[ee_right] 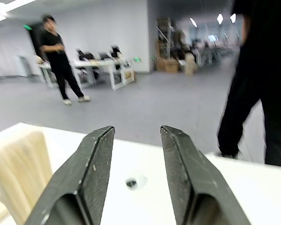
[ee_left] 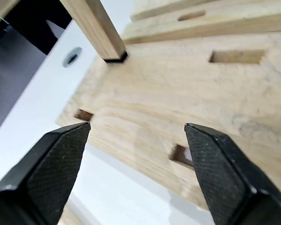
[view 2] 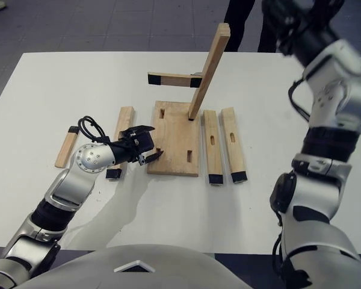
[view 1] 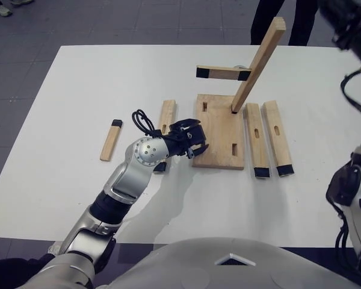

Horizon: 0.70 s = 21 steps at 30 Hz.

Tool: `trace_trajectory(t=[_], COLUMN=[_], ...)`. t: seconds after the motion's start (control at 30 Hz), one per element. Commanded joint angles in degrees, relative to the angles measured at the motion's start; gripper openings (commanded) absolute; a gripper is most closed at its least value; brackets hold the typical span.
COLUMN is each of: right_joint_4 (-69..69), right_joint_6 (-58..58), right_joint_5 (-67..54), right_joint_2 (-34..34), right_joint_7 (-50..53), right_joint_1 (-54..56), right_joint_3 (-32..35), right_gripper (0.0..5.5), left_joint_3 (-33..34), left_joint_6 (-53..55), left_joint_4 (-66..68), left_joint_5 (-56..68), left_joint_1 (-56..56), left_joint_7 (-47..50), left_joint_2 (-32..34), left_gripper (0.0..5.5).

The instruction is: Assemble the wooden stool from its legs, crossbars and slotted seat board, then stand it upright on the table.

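Over the near left corner of the seat board (view 1: 219,135), my left gripper (view 2: 149,143) is hovering, jaws spread wide — gripping nothing. The board is lying flat in the middle of the desk (view 1: 66,90); one leg (view 1: 259,63) is leaning in its far right slot, carrying a crossbar (view 1: 222,73) pointing left. Just beside its right edge two more legs (view 1: 256,139) are lying, a fourth leg (view 1: 166,117) by its left. My right gripper (ee_right: 137,127) is hanging high near the desk's far right corner — jaws parted, empty.
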<state>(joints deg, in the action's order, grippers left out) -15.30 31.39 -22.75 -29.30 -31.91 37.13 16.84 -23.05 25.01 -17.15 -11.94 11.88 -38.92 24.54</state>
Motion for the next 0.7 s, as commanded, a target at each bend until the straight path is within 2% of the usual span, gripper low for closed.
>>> trace_trajectory(t=[0.03, 0.2, 0.3, 0.4, 0.53, 0.6, 0.7], right_joint_4=[0.06, 4.33, 8.92, 12.47, 14.47, 15.18, 22.61], right_joint_6=[-1.53, -0.27, 0.63, 2.49, 4.05, 3.73, 3.72], right_joint_5=[1.42, 1.28, 0.91, 0.14, -0.05, 0.77, 2.11], right_joint_2=[1.56, 3.87, 5.12, 6.27, 6.67, 6.75, 6.74], right_joint_7=[1.67, 2.90, 3.26, 4.68, 5.96, 8.22, 12.83], right_joint_1=[-7.74, -16.59, -21.23, -23.01, -24.52, -25.57, -31.52], right_joint_3=[-0.63, -1.83, -3.18, -3.46, -3.83, -2.87, -0.42], right_gripper=[1.82, 1.82, 1.82, 1.76, 1.76, 1.76, 1.76], left_joint_3=[6.39, 13.42, 16.91, 17.66, 15.38, 14.54, 17.21], left_joint_6=[0.64, 8.98, 18.41, 27.10, 36.64, 38.24, 35.30], left_joint_4=[-5.80, -14.62, -21.47, -28.56, -34.32, -35.10, -33.86], left_joint_5=[2.10, -0.40, -2.22, -3.58, -4.28, -4.50, -3.89], left_joint_1=[-0.32, -5.88, -11.79, -15.95, -18.28, -17.56, -12.47], left_joint_7=[1.06, 4.16, 9.10, 14.97, 20.73, 22.41, 23.34], left_joint_2=[1.69, 5.36, 2.57, -2.86, -8.84, -9.65, -8.54], left_gripper=[3.73, 3.73, 3.73, 4.20, 4.86, 5.15, 5.15])
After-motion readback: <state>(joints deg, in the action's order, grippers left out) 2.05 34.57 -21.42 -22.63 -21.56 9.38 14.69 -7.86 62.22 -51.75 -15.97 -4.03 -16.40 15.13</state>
